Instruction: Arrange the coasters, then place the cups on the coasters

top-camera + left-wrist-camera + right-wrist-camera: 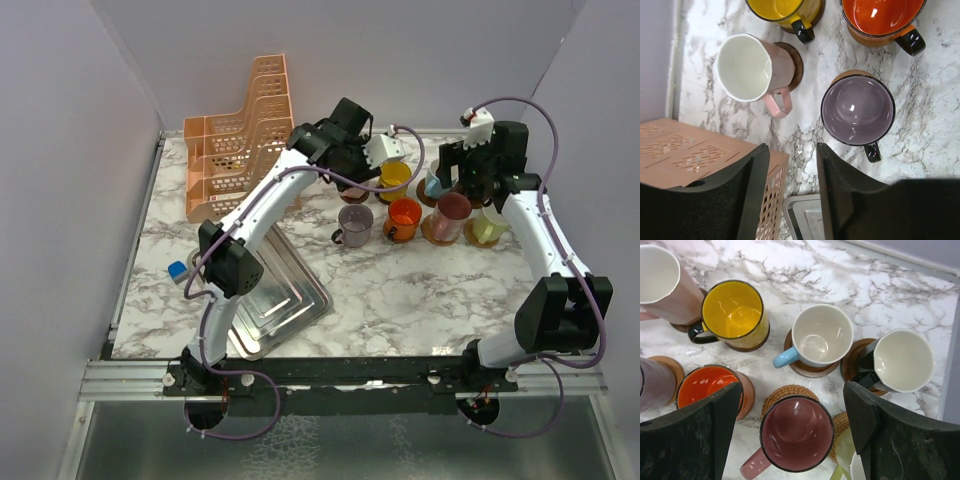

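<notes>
Cups (403, 215), each seated on coasters (790, 390) as tasked, clustered far-right on tabletop (400, 300); left gripper (791, 147) parted, empty, above upright pink cup (747, 67); right gripper (792, 390) spread wide, empty, over maroon cup (796, 432).

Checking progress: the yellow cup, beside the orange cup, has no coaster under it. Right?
No. The yellow cup stands on a dark coaster, as the right wrist view shows. It is indeed beside the orange cup.
</notes>
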You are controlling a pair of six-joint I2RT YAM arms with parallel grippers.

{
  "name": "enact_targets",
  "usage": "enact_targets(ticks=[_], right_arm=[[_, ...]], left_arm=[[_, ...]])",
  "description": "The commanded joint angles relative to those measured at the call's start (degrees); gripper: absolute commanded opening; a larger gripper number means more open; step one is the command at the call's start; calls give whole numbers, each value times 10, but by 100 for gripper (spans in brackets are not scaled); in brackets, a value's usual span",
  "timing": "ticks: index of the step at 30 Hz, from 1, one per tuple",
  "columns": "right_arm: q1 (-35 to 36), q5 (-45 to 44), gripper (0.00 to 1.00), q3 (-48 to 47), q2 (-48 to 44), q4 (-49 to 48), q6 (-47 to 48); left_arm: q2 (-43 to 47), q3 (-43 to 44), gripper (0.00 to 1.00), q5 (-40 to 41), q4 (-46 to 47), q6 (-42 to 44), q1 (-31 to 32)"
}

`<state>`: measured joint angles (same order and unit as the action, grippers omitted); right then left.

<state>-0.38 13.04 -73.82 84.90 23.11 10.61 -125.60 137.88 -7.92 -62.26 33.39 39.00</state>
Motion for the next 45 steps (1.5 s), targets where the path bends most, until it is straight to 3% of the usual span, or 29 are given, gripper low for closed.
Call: enact_targets(ticks=[1,9,13,17,23,29,34,40,45], right_arm=[[-3,-41,86,-45,-20,6,20],[-2,-23,97,-79,-5,24,42],[-1,-22,99,-93,7,19,37],[-2,-22,100,-125,16,18,25],[-2,-34,100,-140,15,5,-27],[-2,-67,100,-154,7,30,-67],[-2,-52,100,-188,14,98,-45],[-2,-38,100,-88,-67,60,-38],[-2,-38,100,-3,-151,60,-39]], left_arm=[[69,-37,50,25,42,-19,-13],[146,-87,89,15,128,-94,-82],[176,-113,98,19,176,-139,-133],[222,-166,99,61,239,-171,-169],[343,-327,99,124,378,-208,-214],[460,-503,99,141,514,-261,-273],[512,-585,99,118,557,-276,-311],[571,-682,99,126,563,-256,-332],[684,-808,99,122,596,-250,-336]])
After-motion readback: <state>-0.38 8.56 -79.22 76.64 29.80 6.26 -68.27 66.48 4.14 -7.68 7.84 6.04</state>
